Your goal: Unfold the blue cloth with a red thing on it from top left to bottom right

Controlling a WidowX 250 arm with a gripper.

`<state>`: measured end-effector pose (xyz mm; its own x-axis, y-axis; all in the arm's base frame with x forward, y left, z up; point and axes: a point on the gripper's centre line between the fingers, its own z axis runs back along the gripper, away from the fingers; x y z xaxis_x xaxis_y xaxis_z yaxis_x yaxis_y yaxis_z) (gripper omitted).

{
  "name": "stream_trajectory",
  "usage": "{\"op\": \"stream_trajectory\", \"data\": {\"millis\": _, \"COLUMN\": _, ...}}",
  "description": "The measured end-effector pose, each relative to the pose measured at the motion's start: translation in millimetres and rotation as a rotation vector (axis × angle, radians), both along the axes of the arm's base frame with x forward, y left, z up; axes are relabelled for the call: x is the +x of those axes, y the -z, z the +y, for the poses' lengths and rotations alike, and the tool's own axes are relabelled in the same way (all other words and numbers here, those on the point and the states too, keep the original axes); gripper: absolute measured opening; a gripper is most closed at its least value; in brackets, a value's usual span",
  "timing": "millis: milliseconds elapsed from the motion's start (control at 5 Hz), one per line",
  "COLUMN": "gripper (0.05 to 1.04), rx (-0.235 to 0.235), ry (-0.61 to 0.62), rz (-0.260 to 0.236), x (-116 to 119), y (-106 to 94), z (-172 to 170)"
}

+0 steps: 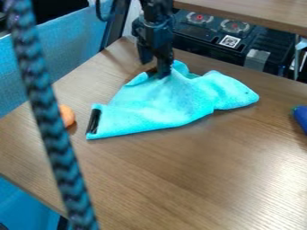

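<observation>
brown table [198, 179] | blue cloth [162, 105] on top | black case [201, 42] behind | hand [155, 68]: grip unclear

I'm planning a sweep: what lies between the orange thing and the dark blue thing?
The light blue cloth lies between the orange thing and the dark blue thing, with tabletop on either side, in the camera view.

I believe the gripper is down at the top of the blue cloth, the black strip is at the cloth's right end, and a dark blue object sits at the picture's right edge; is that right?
Not quite: in the camera view, the black strip is at the left end of the blue cloth. The gripper and the dark blue object are where you say.
</observation>
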<state>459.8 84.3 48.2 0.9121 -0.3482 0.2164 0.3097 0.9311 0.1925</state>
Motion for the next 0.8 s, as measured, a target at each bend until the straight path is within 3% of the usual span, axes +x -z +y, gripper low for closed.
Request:
{"op": "stream_trajectory", "data": {"millis": 600, "gripper": 0.163, "rx": -0.015, "ry": -0.028, "rz": 0.011, "x": 0, "y": 6.8, "z": -3}}
{"op": "stream_trajectory", "data": {"millis": 800, "gripper": 0.077, "rx": -0.045, "ry": -0.004, "rz": -0.018, "x": -5, "y": -9.8, "z": -17}}
